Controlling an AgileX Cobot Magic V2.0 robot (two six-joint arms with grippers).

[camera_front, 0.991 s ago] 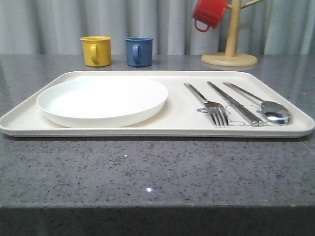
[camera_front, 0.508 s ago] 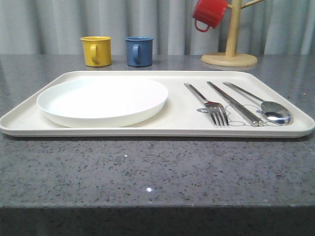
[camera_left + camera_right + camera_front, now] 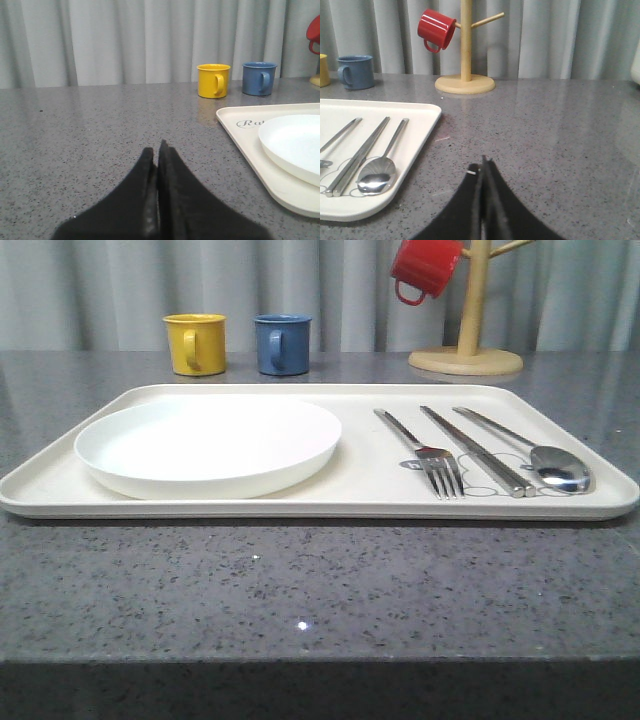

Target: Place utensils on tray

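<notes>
Cream rectangular tray (image 3: 360,495), set on a grey speckled countertop (image 3: 320,590). Grey script is printed at its far left corner; only "Ru" or similar can be read in the left wrist view, the rest being hidden by the round white plate (image 3: 208,443) that is laid on the tray's left half. A faint outline drawing is seen beneath the cutlery ends.

Three steel utensils are laid side by side on the tray's right half, long axes running near to far and slightly angled leftward at the far end:
- fork (image 3: 425,455), leftmost, tines pointed near;
- long straight flat piece (image 3: 475,452), middle;
- spoon (image 3: 545,458), rightmost, bowl at the near end.

Beyond the tray: yellow mug (image 3: 194,343), blue mug (image 3: 282,343), red mug (image 3: 425,268) hung on a wooden mug tree (image 3: 468,335).

Left gripper (image 3: 157,150): fingers pressed together, nothing held, above bare countertop left of the tray. Right gripper (image 3: 483,162): fingers likewise together and empty, right of the tray.
</notes>
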